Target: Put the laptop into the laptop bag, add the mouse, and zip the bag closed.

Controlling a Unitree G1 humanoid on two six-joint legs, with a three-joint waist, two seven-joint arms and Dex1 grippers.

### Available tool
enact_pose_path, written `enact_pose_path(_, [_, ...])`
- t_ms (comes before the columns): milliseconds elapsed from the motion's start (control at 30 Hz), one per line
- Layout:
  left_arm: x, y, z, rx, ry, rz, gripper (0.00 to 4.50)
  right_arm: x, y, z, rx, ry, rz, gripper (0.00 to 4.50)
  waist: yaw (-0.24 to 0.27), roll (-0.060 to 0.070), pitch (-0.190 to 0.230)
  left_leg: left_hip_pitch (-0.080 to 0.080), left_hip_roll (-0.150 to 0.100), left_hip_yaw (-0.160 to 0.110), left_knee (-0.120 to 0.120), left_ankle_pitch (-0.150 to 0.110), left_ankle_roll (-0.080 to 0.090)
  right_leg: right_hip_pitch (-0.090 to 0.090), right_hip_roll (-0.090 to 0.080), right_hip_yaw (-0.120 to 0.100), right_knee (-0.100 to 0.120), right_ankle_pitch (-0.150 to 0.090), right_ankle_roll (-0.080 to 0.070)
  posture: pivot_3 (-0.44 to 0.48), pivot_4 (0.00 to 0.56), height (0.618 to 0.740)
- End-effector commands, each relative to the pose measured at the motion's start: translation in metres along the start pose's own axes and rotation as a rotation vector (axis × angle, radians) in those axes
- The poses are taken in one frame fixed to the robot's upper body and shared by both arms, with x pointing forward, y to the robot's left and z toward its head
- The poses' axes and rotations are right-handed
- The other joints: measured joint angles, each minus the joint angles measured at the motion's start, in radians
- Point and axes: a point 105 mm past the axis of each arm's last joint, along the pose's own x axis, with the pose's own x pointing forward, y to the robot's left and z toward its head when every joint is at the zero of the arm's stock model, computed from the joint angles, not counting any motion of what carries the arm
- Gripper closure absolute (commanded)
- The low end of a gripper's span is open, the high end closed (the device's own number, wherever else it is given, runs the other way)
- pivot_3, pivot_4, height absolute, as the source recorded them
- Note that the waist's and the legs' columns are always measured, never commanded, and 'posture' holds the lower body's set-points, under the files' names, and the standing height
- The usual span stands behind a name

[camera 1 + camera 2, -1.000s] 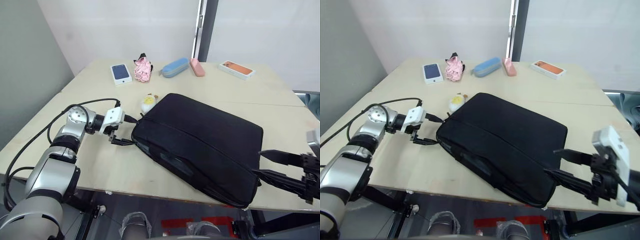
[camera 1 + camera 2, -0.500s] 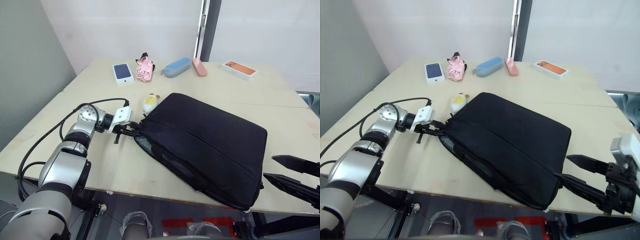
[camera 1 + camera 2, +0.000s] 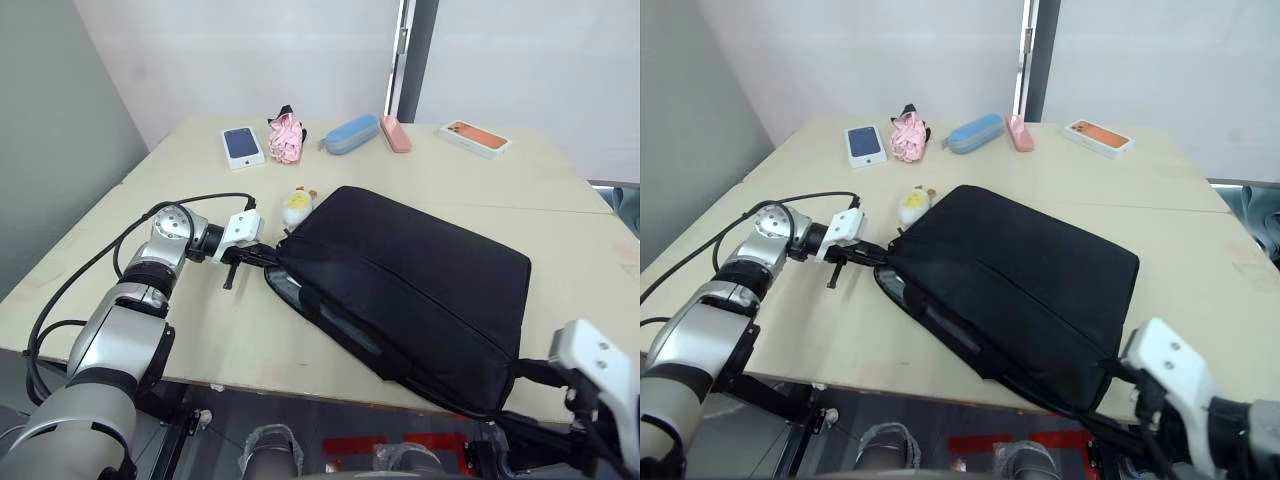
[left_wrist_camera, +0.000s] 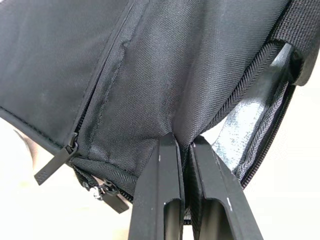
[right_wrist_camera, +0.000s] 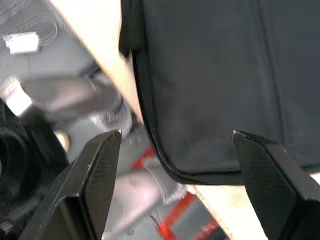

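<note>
The table [image 3: 120, 290] carries the laptop bag [image 3: 420, 270], a large black soft case lying flat and skewed across the near middle, one corner overhanging the front edge. Its long near side stands partly unzipped; a grey band shows in the gap, probably the edge of the laptop [image 4: 252, 112], though the view there is too narrow to be sure. No other contents can be made out.

Left gripper [image 4: 186, 150]: fingers pressed together, pinching a fold of bag fabric at the far-left corner, just beside the zipper pulls [image 4: 52, 162], which hang free. Right gripper [image 5: 175, 137]: fingers spread wide, holding nothing, poised over the overhanging near-right corner.

Judgement: the step in hand is steadying or opening the bag mouth. To do it well, the left pinch should hold the fabric taut along the zipper line without dragging the bag further off the table, while the right gripper braces the opposite corner.

Small items stand well apart on the far side: a phone box [image 3: 242, 146], a pink bundle [image 3: 286, 138], a blue case [image 3: 350, 134], an orange box [image 3: 474, 139]. A small yellow-white object [image 3: 297, 207] touches the bag's far-left corner; whether it is the mouse cannot be told.
</note>
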Motion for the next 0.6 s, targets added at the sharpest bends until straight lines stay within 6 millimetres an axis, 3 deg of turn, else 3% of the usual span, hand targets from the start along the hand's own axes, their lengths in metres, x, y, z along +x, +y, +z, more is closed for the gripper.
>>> enact_pose_path(33, [-0.010,-0.004,0.006,0.012,-0.008,-0.029,4.44,0.014,-0.003,-0.006,-0.118,0.028,-0.053,0.80,-0.003,0.000,0.000,0.000,0.000,0.000,-0.001,0.000,0.000,0.000,0.000,0.000,0.000,0.000,0.000,0.000,0.150,0.740])
enact_pose_path(233, [-0.016,-0.010,0.005,-0.007,-0.006,-0.034,4.44,0.032,0.007,-0.019,-0.223,0.079,0.012,0.80,-0.017,0.000,0.000,0.001,0.000,0.000,-0.002,0.000,-0.002,0.000,0.000,0.000,0.000,-0.001,0.000,0.000,0.150,0.740])
enact_pose_path(333, [-0.019,-0.011,0.004,-0.013,-0.013,-0.027,4.44,0.039,0.000,-0.030,-0.262,0.132,0.004,0.80,-0.028,-0.002,-0.001,0.002,0.000,0.000,-0.002,0.000,-0.001,0.001,0.000,0.000,0.001,-0.001,0.000,0.000,0.150,0.740])
enact_pose_path(400, [-0.021,-0.013,0.003,-0.020,-0.018,-0.019,4.50,0.043,-0.014,-0.035,-0.295,0.158,-0.039,1.34,-0.038,-0.005,-0.004,0.004,0.000,0.000,-0.002,0.000,-0.001,0.004,0.001,0.000,0.001,-0.001,0.000,0.000,0.150,0.740])
enact_pose_path(600, [-0.030,-0.020,-0.004,-0.054,-0.007,-0.003,4.50,0.043,-0.029,-0.041,-0.339,0.184,-0.030,3.33,-0.043,-0.007,-0.004,0.017,0.000,0.001,-0.001,0.000,-0.001,0.017,0.000,0.001,0.000,-0.001,0.001,0.000,0.150,0.740])
